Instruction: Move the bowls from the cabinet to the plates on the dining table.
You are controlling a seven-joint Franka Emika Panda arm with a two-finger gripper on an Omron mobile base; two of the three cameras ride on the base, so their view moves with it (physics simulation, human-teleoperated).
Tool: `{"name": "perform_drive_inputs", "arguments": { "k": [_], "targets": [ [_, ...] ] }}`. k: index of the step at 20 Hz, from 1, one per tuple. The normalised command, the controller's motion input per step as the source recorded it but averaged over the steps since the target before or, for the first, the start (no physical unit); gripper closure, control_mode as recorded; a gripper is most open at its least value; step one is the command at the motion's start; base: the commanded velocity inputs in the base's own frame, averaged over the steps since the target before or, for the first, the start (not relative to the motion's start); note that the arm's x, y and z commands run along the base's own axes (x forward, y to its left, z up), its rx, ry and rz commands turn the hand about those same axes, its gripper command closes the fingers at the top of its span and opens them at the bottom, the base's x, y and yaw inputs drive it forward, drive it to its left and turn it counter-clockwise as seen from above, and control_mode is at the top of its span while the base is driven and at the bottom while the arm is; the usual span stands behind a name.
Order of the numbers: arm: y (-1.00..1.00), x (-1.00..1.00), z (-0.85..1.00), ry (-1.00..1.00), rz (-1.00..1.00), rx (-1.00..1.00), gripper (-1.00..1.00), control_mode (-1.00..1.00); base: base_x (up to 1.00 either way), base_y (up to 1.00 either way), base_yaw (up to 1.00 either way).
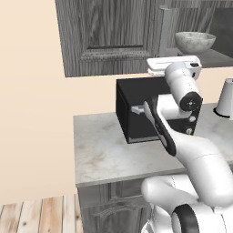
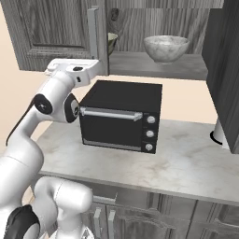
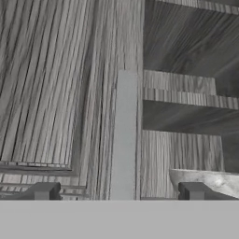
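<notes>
The jaws [image 3: 116, 191] are wide open and hold nothing. Their two dark tips [image 3: 43, 190] stand far apart, and the long light grey handle [image 3: 125, 135] of the cabinet door [image 3: 51, 93] runs straight up between them, a bit nearer the right tip. No tip touches the handle, as far as the hand view lets me see. The dark grey cabinet [image 2: 51, 28] hangs on the wall, and one side of it is open. On the shelf [image 2: 158, 65] inside sits the pale marbled bowl [image 2: 166, 48], off to the right of the jaws and a little higher. Just past the handle a bit of the second bowl [image 2: 112, 42] peeks out, with a cream rim and a darker outside; most of it is hidden behind the door edge. In the hand view a pale marbled patch shows right behind the right tip, and it may be a bowl, but it is too small a bit to be sure. Under the jaws stands the black oven [image 2: 122, 116] on a marble tabletop [image 2: 186, 163]. A white cone-shaped thing [image 1: 226, 98] stands on the tabletop to the right of the oven.
</notes>
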Motion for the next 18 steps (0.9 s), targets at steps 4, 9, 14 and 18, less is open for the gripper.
{"name": "perform_drive_inputs", "arguments": {
  "k": [4,9,14,18],
  "targets": [
    [-0.06,0.29,0.0,0.04,0.01,0.04,-1.0,-1.0,0.0,0.0,0.0],
    [-0.04,0.32,0.0,0.06,0.02,0.03,-1.0,-1.0,0.0,0.0,0.0],
    [-0.09,0.34,0.0,0.05,0.04,0.04,-1.0,-1.0,0.0,0.0,0.0],
    [-0.08,0.32,0.0,0.03,0.05,0.05,-1.0,-1.0,0.0,0.0,0.0]
  ]
}}
